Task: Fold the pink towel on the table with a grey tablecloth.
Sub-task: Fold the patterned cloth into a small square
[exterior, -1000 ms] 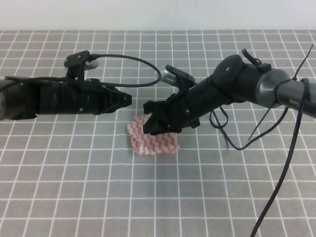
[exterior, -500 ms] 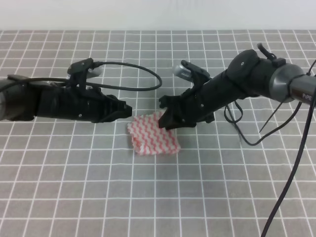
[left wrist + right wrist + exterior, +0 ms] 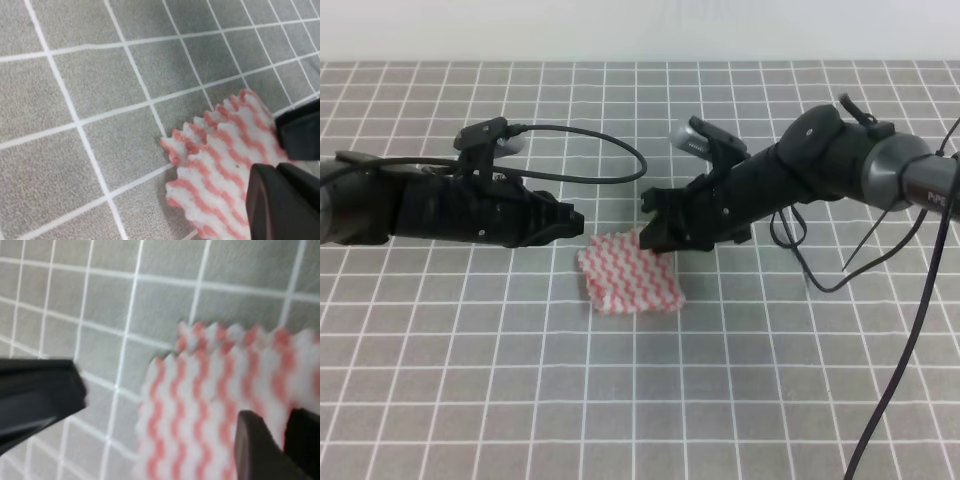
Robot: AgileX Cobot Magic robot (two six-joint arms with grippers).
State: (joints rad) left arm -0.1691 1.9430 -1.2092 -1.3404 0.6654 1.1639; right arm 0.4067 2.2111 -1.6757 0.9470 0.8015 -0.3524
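1. Your towel (image 3: pixel 630 280) lies folded on the table (image 3: pixel 470 380), between both grippers.
2. Left gripper (image 3: pixel 575 218): jaws together, empty.
3. Right gripper (image 3: pixel 650 232): jaws wide open, gripping nothing.

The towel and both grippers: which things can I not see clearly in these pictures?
- Pink towel: high view, its far edge sits behind the right gripper; the layers cannot be counted.
- Right wrist view: blurred; the right gripper is cut off by the bottom edge, so a grip cannot be told.
- Left wrist view: the left gripper is cut off at the corner and covers part of the towel.
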